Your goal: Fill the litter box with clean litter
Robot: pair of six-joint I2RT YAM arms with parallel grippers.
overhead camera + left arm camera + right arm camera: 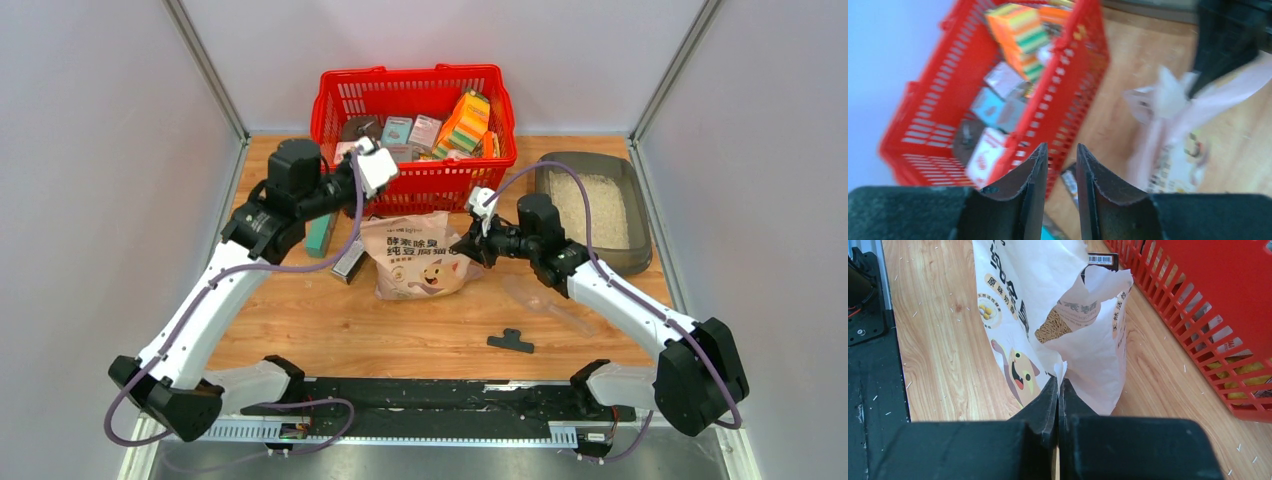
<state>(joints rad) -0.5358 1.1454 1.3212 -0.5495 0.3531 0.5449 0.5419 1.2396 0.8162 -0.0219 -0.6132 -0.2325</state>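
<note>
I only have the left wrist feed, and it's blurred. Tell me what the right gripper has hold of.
Observer: The right gripper is shut on the edge of the cat-print bag, beside its torn mouth.
Operator: Report the litter box.
Observer: The litter box sits right of the red basket and holds pale litter.
Operator: Now the bag's contents.
Observer: Through the torn mouth, tan granules show in the right wrist view.
</note>
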